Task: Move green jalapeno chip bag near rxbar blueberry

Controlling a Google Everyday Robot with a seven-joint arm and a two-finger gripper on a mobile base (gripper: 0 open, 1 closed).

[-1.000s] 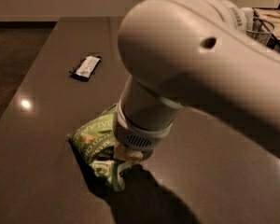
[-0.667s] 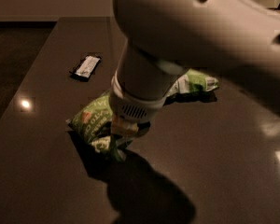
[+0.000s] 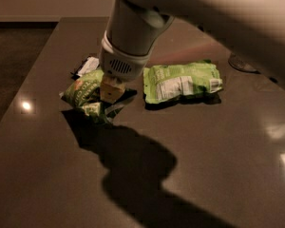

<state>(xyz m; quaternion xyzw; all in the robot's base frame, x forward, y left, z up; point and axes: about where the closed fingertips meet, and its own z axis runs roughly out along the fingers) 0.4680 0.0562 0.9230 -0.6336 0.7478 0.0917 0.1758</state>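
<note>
The green jalapeno chip bag (image 3: 83, 95) is crumpled and hangs just above the dark table (image 3: 213, 165), with its shadow below it. My gripper (image 3: 108, 97) comes down from the top on a thick white arm (image 3: 133, 32) and is shut on the bag's right side. The rxbar blueberry (image 3: 88, 65) lies just behind the bag, partly hidden by the bag and the arm.
A second green chip bag with a white nutrition-label panel (image 3: 181, 82) lies flat to the right of the gripper. A round dark object (image 3: 242, 63) sits at the far right. The table's left edge (image 3: 23, 94) drops to the floor. The arm's shadow (image 3: 142, 165) falls across the front.
The gripper has carried the jalapeno bag away from the front of the table toward the bar, so the bag now hangs right in front of it. The second green bag has come into view.
</note>
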